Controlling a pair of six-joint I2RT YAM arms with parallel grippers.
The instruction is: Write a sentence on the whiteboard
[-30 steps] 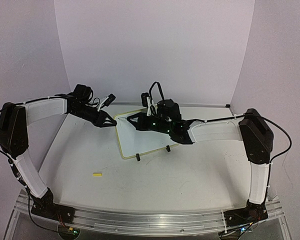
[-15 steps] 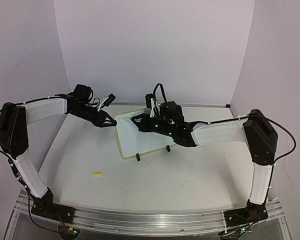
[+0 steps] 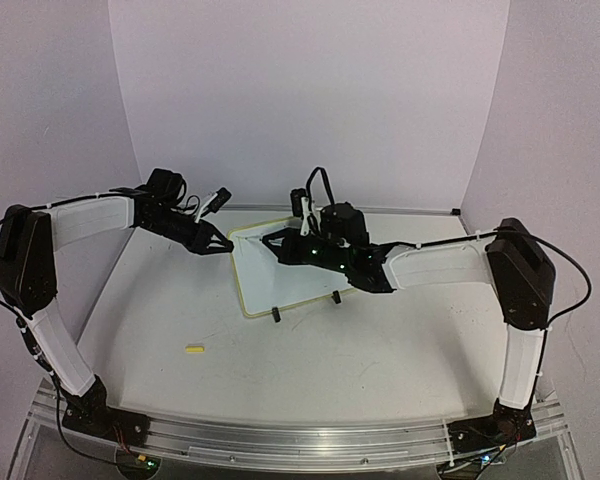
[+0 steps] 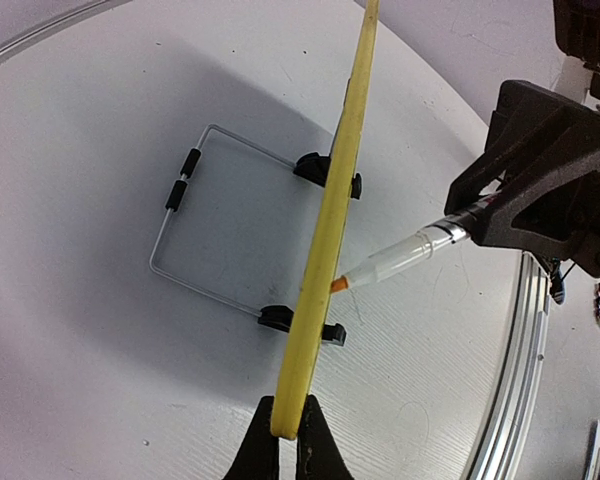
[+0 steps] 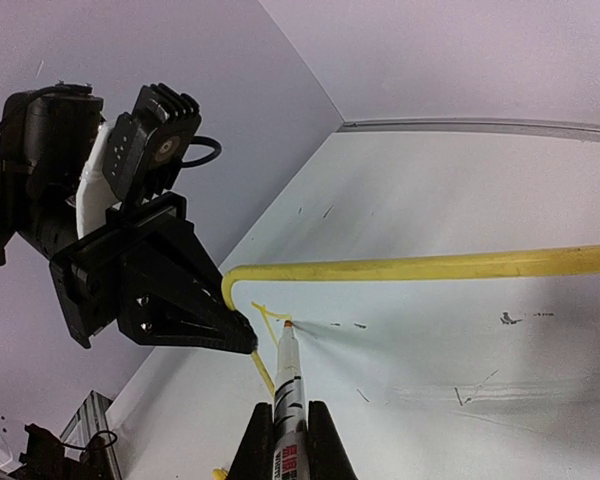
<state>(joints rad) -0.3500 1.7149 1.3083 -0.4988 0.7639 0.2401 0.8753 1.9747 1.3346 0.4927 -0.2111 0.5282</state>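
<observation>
Right gripper (image 5: 285, 425) shifted right, marker (image 5: 286, 365) touching whiteboard (image 3: 285, 285)

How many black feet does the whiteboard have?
2, both along the whiteboard's near edge: left foot and right foot. The left wrist view shows no others.

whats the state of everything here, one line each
whiteboard, propped up on its wire stand
left hand, shut on the whiteboard's rim
right hand, shut on the marker
marker, uncapped, tip at the whiteboard's corner
sentence, only a few faint marks
yellow piece, lying loose on the table
</observation>
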